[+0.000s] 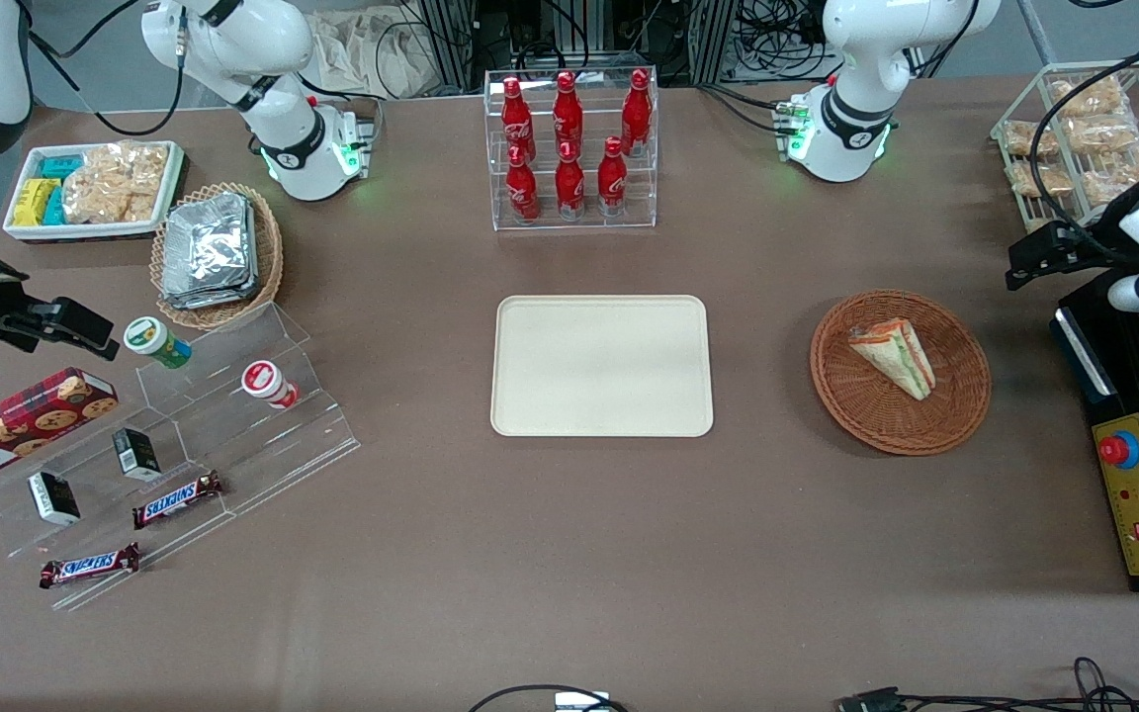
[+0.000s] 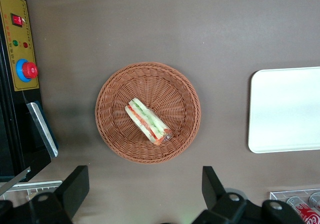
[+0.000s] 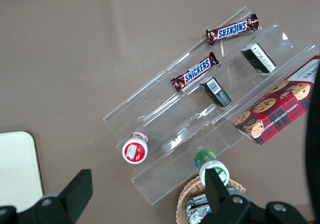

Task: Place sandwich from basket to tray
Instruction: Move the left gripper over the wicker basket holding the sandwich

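The sandwich (image 1: 896, 356) (image 2: 148, 120), a wrapped white wedge with green, orange and red layers, lies in the round reddish-brown basket (image 1: 955, 415) (image 2: 112, 92). The cream-beige tray (image 1: 601, 366) (image 2: 285, 109) sits bare at the table's middle, beside the basket toward the parked arm's end. My gripper (image 1: 1029, 259) (image 2: 142, 179) hangs high above the table, apart from the basket and toward the working arm's end. It is open, its black fingers (image 2: 75, 184) spread wide with only tabletop showing between them.
A black and yellow control box (image 1: 1138, 494) (image 2: 20, 59) with a red button lies beside the basket at the working arm's end. A wire rack of snack bags (image 1: 1074, 138) and a clear rack of red bottles (image 1: 569, 148) stand farther back.
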Controlling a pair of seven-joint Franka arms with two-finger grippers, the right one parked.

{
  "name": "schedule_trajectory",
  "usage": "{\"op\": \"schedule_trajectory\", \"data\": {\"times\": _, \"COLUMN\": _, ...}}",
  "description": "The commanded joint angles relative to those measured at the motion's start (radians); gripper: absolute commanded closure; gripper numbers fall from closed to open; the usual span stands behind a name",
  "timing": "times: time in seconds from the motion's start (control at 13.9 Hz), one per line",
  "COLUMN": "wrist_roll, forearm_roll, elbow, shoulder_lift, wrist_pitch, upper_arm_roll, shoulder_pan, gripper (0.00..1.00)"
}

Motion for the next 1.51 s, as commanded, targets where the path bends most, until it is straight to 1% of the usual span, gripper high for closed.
{"op": "schedule_trajectory", "data": {"times": 0.0, "wrist_roll": 0.005, "forearm_roll": 0.0, "elbow": 0.013, "shoulder_lift": -0.002, "wrist_pitch": -0.013, "upper_arm_roll": -0.004, "shoulder_pan": 0.006, "gripper": 0.0}}
{"op": "schedule_trajectory", "data": {"times": 0.22, "wrist_roll": -0.028, "forearm_roll": 0.001, "elbow": 0.04, "shoulder_lift": 0.015, "wrist_pitch": -0.013, "upper_arm_roll": -0.004, "shoulder_pan": 0.006, "gripper": 0.0}}
{"op": "schedule_trajectory", "data": {"times": 0.43, "wrist_roll": -0.094, "forearm_roll": 0.001, "elbow": -0.01, "shoulder_lift": 0.012, "wrist_pitch": -0.012, "upper_arm_roll": -0.004, "shoulder_pan": 0.006, "gripper": 0.0}}
{"op": "schedule_trajectory", "data": {"times": 0.65, "wrist_roll": -0.111, "forearm_roll": 0.003, "elbow": -0.141, "shoulder_lift": -0.034, "wrist_pitch": 0.063, "upper_arm_roll": -0.003, "shoulder_pan": 0.009, "gripper": 0.0}}
{"op": "schedule_trajectory", "data": {"times": 0.72, "wrist_roll": -0.125, "forearm_roll": 0.003, "elbow": -0.194, "shoulder_lift": -0.055, "wrist_pitch": 0.101, "upper_arm_roll": -0.003, "shoulder_pan": 0.028, "gripper": 0.0}}
{"op": "schedule_trajectory", "data": {"times": 0.93, "wrist_roll": -0.192, "forearm_roll": 0.003, "elbow": -0.387, "shoulder_lift": -0.124, "wrist_pitch": 0.259, "upper_arm_roll": -0.004, "shoulder_pan": 0.031, "gripper": 0.0}}
{"op": "schedule_trajectory", "data": {"times": 1.22, "wrist_roll": -0.3, "forearm_roll": 0.004, "elbow": -0.588, "shoulder_lift": -0.163, "wrist_pitch": 0.433, "upper_arm_roll": -0.006, "shoulder_pan": 0.031, "gripper": 0.0}}
{"op": "schedule_trajectory", "data": {"times": 1.44, "wrist_roll": -0.344, "forearm_roll": 0.004, "elbow": -0.639, "shoulder_lift": -0.16, "wrist_pitch": 0.477, "upper_arm_roll": -0.007, "shoulder_pan": 0.031, "gripper": 0.0}}
